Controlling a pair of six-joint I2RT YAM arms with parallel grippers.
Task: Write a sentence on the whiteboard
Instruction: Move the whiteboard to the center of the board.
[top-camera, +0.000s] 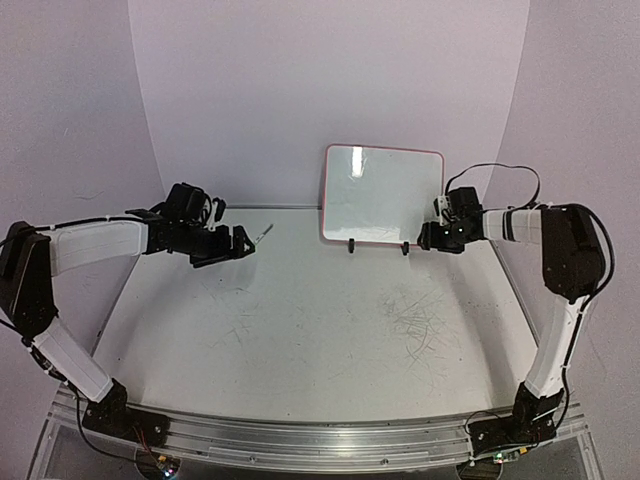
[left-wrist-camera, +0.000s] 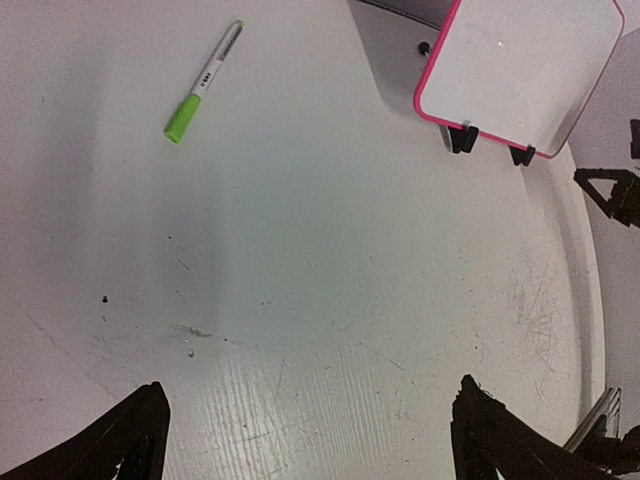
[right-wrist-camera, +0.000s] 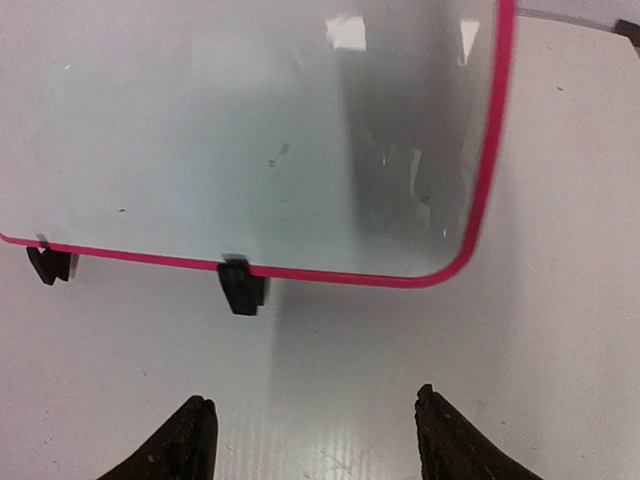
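Top external view: whiteboard (top-camera: 382, 195) stands upright on black feet (top-camera: 351, 246), upper centre-right of frame. Surface blank, no sentence on it. Right hand (top-camera: 430, 238) sits just beside the board's lower right corner. Right wrist view shows its jaws apart, nothing between, board edge ahead. Left hand (top-camera: 240, 243) hovers left of centre, jaws spread wide, empty. Green-capped marker (left-wrist-camera: 203, 82) lies flat on tabletop (left-wrist-camera: 330, 250), upper left of left wrist view, apart from both hands.

Judgement: opening step, pen not yet picked up. Next move likely calls for left hand to reach the marker, set jaws across its barrel and close. Cap must come off before writing.
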